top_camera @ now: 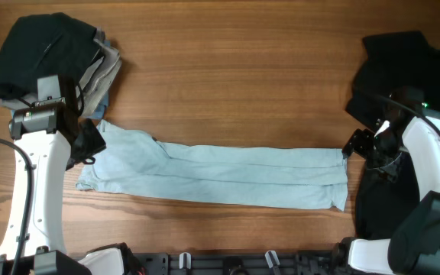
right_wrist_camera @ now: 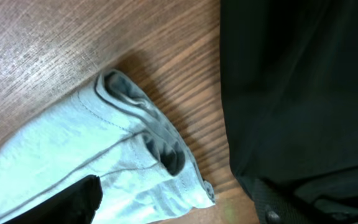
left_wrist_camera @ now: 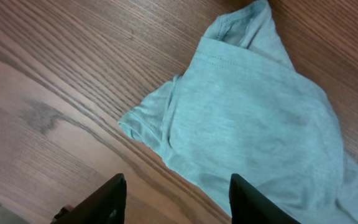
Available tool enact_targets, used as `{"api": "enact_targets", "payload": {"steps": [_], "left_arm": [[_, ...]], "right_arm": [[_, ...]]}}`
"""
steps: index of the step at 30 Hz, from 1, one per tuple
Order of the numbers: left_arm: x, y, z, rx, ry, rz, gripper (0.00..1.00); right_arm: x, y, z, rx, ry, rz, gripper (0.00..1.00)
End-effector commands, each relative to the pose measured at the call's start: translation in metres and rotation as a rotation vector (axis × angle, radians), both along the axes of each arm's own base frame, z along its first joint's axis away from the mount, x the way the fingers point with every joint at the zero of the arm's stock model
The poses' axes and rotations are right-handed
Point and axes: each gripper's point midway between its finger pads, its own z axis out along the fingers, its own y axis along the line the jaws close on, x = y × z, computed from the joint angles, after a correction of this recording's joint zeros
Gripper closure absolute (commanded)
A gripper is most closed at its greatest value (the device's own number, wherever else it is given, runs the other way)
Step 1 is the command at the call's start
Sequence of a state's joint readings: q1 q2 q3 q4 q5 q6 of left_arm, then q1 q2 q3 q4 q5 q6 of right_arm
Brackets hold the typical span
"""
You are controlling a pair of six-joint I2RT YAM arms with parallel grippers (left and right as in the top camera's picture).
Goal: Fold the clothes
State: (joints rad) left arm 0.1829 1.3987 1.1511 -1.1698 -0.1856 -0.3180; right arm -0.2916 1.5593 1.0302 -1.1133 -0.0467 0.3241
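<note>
The pale light-blue T-shirt (top_camera: 220,174) lies folded into a long narrow strip across the middle of the table. My left gripper (top_camera: 88,143) hovers over its left end, open and empty; the left wrist view shows that end of the shirt (left_wrist_camera: 253,124) ahead of my open fingers (left_wrist_camera: 178,199). My right gripper (top_camera: 355,143) is at the strip's right end, open; the right wrist view shows the rolled shirt edge (right_wrist_camera: 129,137) between its fingers (right_wrist_camera: 179,202). A large black shirt (top_camera: 403,84) lies under my right arm.
A pile of black, grey and blue clothes (top_camera: 59,53) sits at the far left corner. The black shirt (right_wrist_camera: 297,87) covers the table's right side. Bare wooden table (top_camera: 243,84) lies behind the strip.
</note>
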Motion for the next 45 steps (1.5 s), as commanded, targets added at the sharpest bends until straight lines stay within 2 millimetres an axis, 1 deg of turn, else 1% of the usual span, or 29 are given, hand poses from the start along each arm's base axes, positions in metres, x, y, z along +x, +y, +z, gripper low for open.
{"api": "enact_targets", "payload": {"steps": [1,2,4,6,7,9,10,11,13,16,19,21,22,24,25,26,27,28,29,32,33,34,36,37,39,41,43,44,45], "left_arm": [[0.006,-0.014,-0.003,-0.089,-0.04,-0.008,0.59],[0.01,-0.023,-0.007,-0.133,-0.056,-0.023,0.65],[0.018,-0.04,-0.018,-0.196,-0.084,-0.119,0.68],[0.019,-0.051,-0.03,-0.234,-0.092,-0.161,0.64],[0.018,-0.057,-0.037,-0.251,-0.093,-0.173,0.6],[0.015,-0.06,-0.048,-0.255,-0.087,-0.18,0.58],[0.014,-0.064,-0.053,-0.267,-0.088,-0.186,0.58],[0.014,-0.068,-0.059,-0.288,-0.093,-0.192,0.58],[0.012,-0.07,-0.069,-0.301,-0.099,-0.188,0.58],[0.011,-0.071,-0.08,-0.303,-0.102,-0.189,0.59],[0.012,-0.073,-0.088,-0.319,-0.09,-0.19,0.6],[0.025,-0.078,-0.096,-0.353,-0.114,-0.2,0.6],[0.035,-0.084,-0.102,-0.387,-0.136,-0.21,0.61],[0.048,-0.092,-0.11,-0.439,-0.163,-0.225,0.62],[0.052,-0.092,-0.113,-0.443,-0.173,-0.229,0.62],[0.054,-0.092,-0.112,-0.44,-0.184,-0.232,0.59],[0.058,-0.091,-0.108,-0.436,-0.198,-0.239,0.58],[0.06,-0.091,-0.104,-0.433,-0.209,-0.241,0.58],[0.063,-0.091,-0.096,-0.429,-0.222,-0.245,0.57],[0.076,-0.088,-0.05,-0.406,-0.271,-0.278,0.54],[0.08,-0.088,-0.034,-0.4,-0.293,-0.283,0.54],[0.084,-0.085,-0.009,-0.375,-0.335,-0.293,0.53],[0.083,-0.081,0.001,-0.343,-0.356,-0.29,0.52],[0.081,-0.079,0.004,-0.331,-0.358,-0.287,0.52],[0.076,-0.079,0.006,-0.328,-0.35,-0.284,0.51],[0.072,-0.079,0.004,-0.333,-0.33,-0.28,0.51],[0.071,-0.079,0.003,-0.335,-0.325,-0.279,0.51],[0.071,-0.079,0.003,-0.334,-0.325,-0.279,0.51],[0.071,-0.079,0.003,-0.334,-0.325,-0.279,0.5]], "right_arm": [[0.015,0.017,-0.016,0.104,-0.093,0.064,0.06],[0.019,0.021,-0.022,0.123,-0.128,0.073,0.06],[0.023,0.038,-0.036,0.211,-0.194,0.11,0.08],[0.012,0.042,-0.052,0.228,-0.164,0.1,0.08],[0.0,0.047,-0.063,0.252,-0.124,0.092,0.1],[-0.017,0.053,-0.078,0.276,-0.056,0.076,0.18],[-0.018,0.056,-0.081,0.295,-0.049,0.054,0.26],[-0.014,0.061,-0.082,0.324,-0.067,0.055,0.46],[0.008,0.069,-0.077,0.383,-0.165,0.063,0.96],[0.03,0.064,-0.068,0.371,-0.237,0.076,0.96],[0.067,0.051,-0.05,0.326,-0.343,0.097,0.96],[0.102,0.04,-0.028,0.287,-0.454,0.12,0.96],[0.123,0.028,-0.013,0.238,-0.514,0.11,0.96],[0.15,0.0,0.014,0.135,-0.586,0.086,0.96],[0.16,-0.01,0.028,0.109,-0.619,0.086,0.96],[0.166,-0.018,0.039,0.097,-0.64,0.076,0.96],[0.169,-0.02,0.049,0.099,-0.648,0.075,0.96],[0.169,-0.015,0.054,0.109,-0.647,0.127,0.96],[0.168,-0.005,0.058,0.122,-0.642,0.19,0.96],[0.15,0.058,0.056,0.231,-0.548,0.336,0.96],[0.143,0.088,0.054,0.261,-0.516,0.419,0.96],[0.132,0.129,0.052,0.293,-0.477,0.528,0.96],[0.119,0.172,0.05,0.322,-0.448,0.641,0.96],[0.116,0.186,0.049,0.329,-0.437,0.655,0.95],[0.11,0.232,0.041,0.365,-0.412,0.657,0.95],[0.103,0.259,0.026,0.39,-0.368,0.65,0.95],[0.093,0.279,0.009,0.413,-0.316,0.677,0.96],[0.09,0.286,0.006,0.434,-0.309,0.692,0.92],[0.09,0.292,0.007,0.455,-0.318,0.707,0.67]]}}
